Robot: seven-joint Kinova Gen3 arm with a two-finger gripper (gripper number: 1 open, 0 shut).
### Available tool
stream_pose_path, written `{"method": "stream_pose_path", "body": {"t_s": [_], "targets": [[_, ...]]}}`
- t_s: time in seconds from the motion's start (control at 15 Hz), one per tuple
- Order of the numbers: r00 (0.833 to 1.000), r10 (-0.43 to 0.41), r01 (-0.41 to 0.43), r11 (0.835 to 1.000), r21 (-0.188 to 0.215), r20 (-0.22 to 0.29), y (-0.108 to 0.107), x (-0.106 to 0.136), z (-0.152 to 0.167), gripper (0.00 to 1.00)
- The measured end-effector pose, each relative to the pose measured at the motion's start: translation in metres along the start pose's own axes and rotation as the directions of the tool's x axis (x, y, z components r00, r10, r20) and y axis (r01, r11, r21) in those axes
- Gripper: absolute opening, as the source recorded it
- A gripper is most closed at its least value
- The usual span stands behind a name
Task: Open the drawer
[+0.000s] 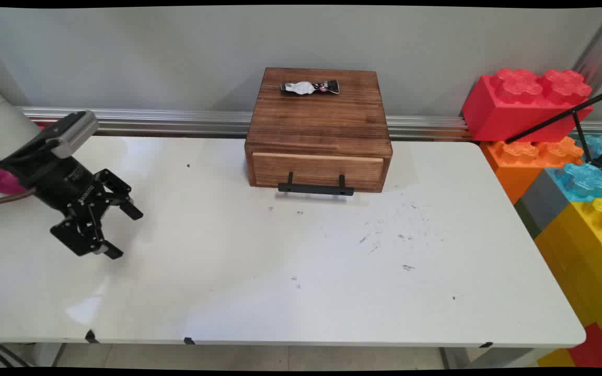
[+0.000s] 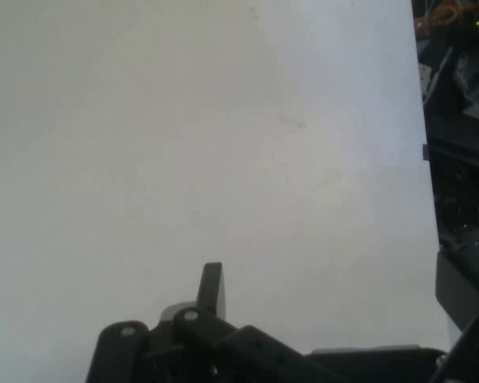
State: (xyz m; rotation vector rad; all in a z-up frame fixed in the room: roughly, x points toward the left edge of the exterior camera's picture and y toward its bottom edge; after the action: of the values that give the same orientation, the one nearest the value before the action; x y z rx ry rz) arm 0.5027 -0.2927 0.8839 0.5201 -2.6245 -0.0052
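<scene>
Main view shows the end effector (image 1: pixel 118 232) hovering over the left part of the white counter (image 1: pixel 290 271), its fingers spread wide and holding nothing. It tilts down and to the right, with only bare counter beneath it. Well apart from it, at the far edge by the wall, stands a wooden drawer box (image 1: pixel 319 130), its drawer shut and its black handle (image 1: pixel 315 187) facing the near side (so it can be reached from the front). A small black-and-white packet (image 1: pixel 309 87) lies flat on the box's top. Big toy bricks (image 1: pixel 552 136) are stacked off the counter's right end.
</scene>
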Motion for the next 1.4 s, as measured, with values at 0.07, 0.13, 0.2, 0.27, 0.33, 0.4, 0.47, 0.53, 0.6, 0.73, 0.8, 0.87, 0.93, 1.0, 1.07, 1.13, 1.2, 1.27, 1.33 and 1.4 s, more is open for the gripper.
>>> {"method": "stream_pose_path", "body": {"t_s": [0.07,0.13,0.2,0.27,0.33,0.4,0.47,0.53,0.6,0.73,0.8,0.87,0.93,1.0,1.07,1.13,1.2,1.27,1.33,1.4], "targets": [[1.0,0.0,0.0,1.0,0.005,-0.009,-0.001,0.003,0.0,1.0],[1.0,0.001,-0.001,1.0,0.008,-0.015,-0.003,0.006,0.0,1.0],[1.0,0.006,-0.005,1.0,0.014,-0.03,-0.005,0.012,0.0,1.0],[0.999,0.01,-0.009,1.0,0.019,-0.04,-0.007,0.017,0.0,1.0],[0.998,0.014,-0.013,1.0,0.026,-0.057,-0.01,0.025,0.0,1.0],[0.997,0.019,-0.016,0.999,0.034,-0.074,-0.013,0.034,0.0,1.0],[0.995,0.023,-0.018,0.999,0.046,-0.096,-0.017,0.045,0.0,1.0],[0.994,0.026,-0.02,0.998,0.055,-0.109,-0.02,0.054,0.0,1.0],[0.991,0.031,-0.022,0.997,0.07,-0.128,-0.025,0.07,0.001,1.0],[0.987,0.042,-0.027,0.994,0.102,-0.155,-0.036,0.106,0.003,1.0],[0.985,0.047,-0.028,0.993,0.115,-0.164,-0.04,0.12,0.004,1.0],[0.984,0.05,-0.029,0.992,0.126,-0.171,-0.045,0.134,0.007,1.0],[0.983,0.052,-0.028,0.99,0.136,-0.175,-0.048,0.145,0.01,1.0],[0.982,0.052,-0.027,0.989,0.144,-0.179,-0.051,0.155,0.013,1.0],[0.982,0.054,-0.026,0.988,0.155,-0.18,-0.055,0.169,0.018,1.0],[0.982,0.059,-0.029,0.986,0.166,-0.177,-0.059,0.18,0.025,1.0],[0.983,0.066,-0.035,0.984,0.175,-0.171,-0.062,0.19,0.032,1.0],[0.984,0.074,-0.044,0.982,0.185,-0.161,-0.064,0.199,0.04,1.0],[0.985,0.082,-0.052,0.979,0.196,-0.149,-0.066,0.206,0.048,1.0],[0.986,0.088,-0.058,0.977,0.204,-0.139,-0.067,0.21,0.055,1.0]]}}
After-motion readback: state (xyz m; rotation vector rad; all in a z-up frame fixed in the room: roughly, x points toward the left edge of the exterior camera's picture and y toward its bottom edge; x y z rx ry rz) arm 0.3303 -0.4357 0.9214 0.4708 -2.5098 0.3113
